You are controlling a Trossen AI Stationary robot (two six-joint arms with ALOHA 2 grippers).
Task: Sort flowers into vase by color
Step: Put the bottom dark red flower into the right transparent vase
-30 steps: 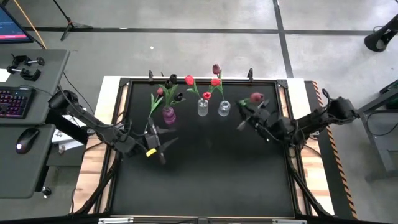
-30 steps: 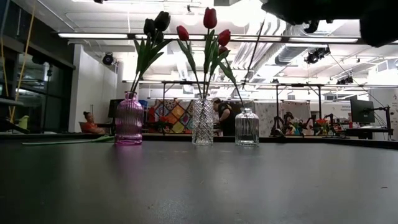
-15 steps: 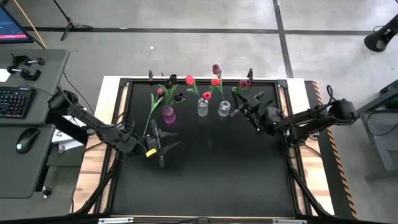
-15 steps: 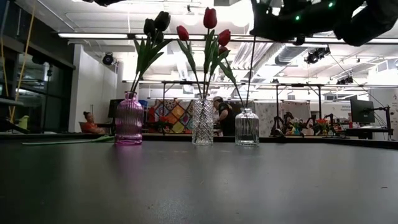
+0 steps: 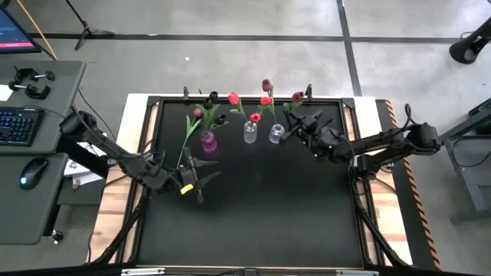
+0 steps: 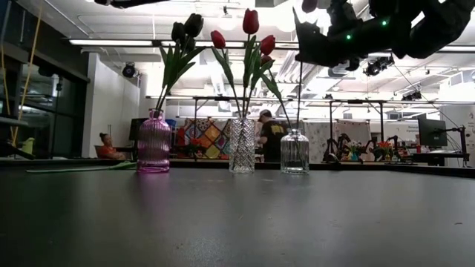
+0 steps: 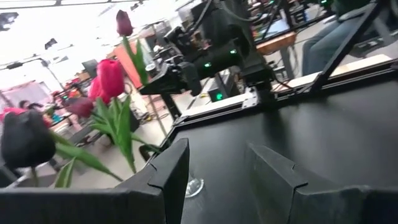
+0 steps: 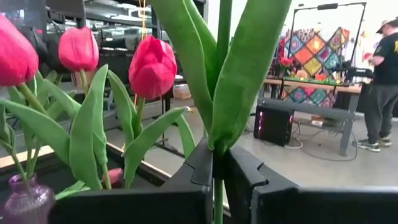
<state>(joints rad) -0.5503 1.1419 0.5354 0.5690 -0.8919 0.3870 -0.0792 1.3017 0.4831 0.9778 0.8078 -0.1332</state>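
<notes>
Black tabltop (image 5: 253, 207) fills the middle of a busy workshop, and along its far edge stand three vases. Over on the left, the pink vase (image 6: 154, 142) holds the dark maroon tulips (image 6: 186, 28). Next, the cut-glass vase (image 6: 241, 145) carries the red tulips (image 6: 251, 21). On the right, the small clear vase (image 6: 295, 152) has a thin stem running down into it. Above it hangs the right gripper (image 5: 295, 126), fingers pressed tight on the green stem of a maroon-pink tulip (image 5: 298, 97), leaves rising straight up from the pinch. Nearer the front left, the left gripper (image 5: 201, 175) waits high over the tabletop, fingers spread, holding nothing.
</notes>
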